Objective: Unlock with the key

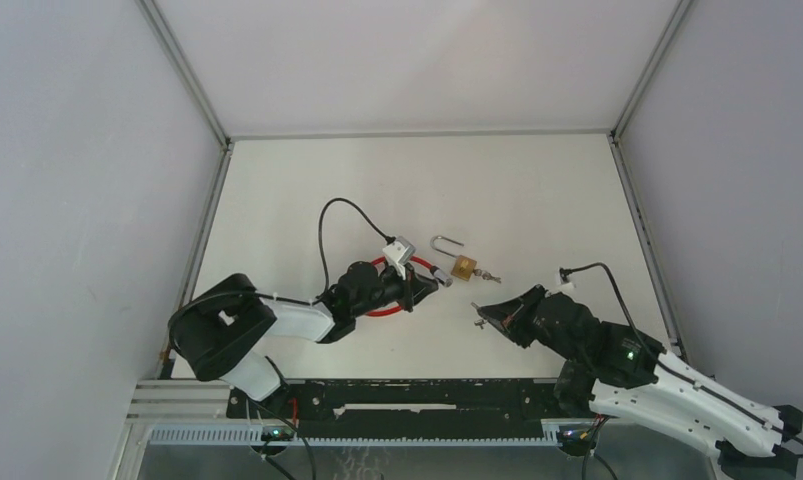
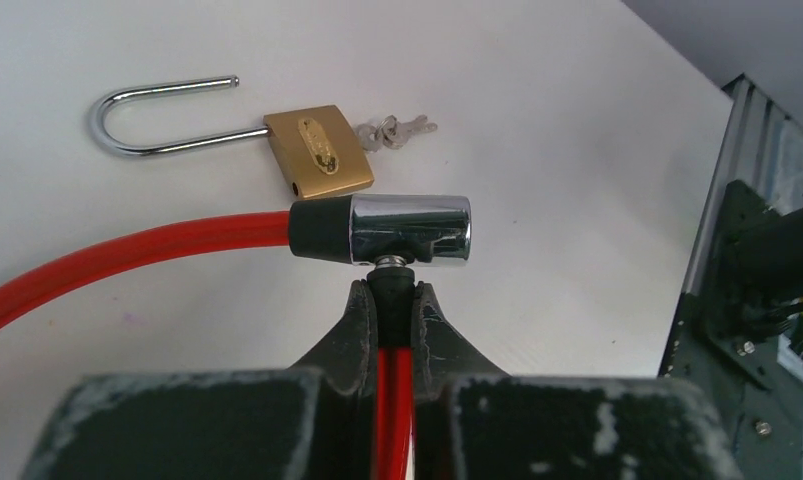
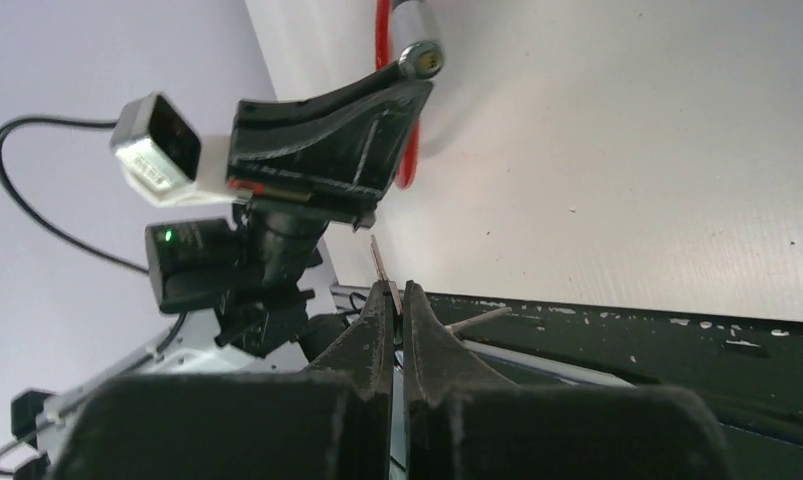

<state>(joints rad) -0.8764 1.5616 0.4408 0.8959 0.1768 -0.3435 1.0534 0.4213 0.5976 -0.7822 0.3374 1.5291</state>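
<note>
Left gripper [image 2: 393, 300] clamps the red cable lock [image 2: 177, 243] just behind its chrome barrel [image 2: 412, 230]. Right gripper [image 3: 398, 300], well apart, pinches seemingly a thin metal key [image 3: 378, 262]. An open brass padlock [image 2: 319, 152] lies beside the barrel.

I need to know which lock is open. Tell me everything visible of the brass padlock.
The padlock is small, with a brass-coloured body bearing an oval stamp and a long silvery shackle. It lies flat on the white table, open: one shackle leg sits in the body, the other ends free. A bunch of keys lies at its bottom end, seemingly inserted. It lies close beside the chrome head of the red cable lock; whether they touch I cannot tell. Nothing grips it.
</note>
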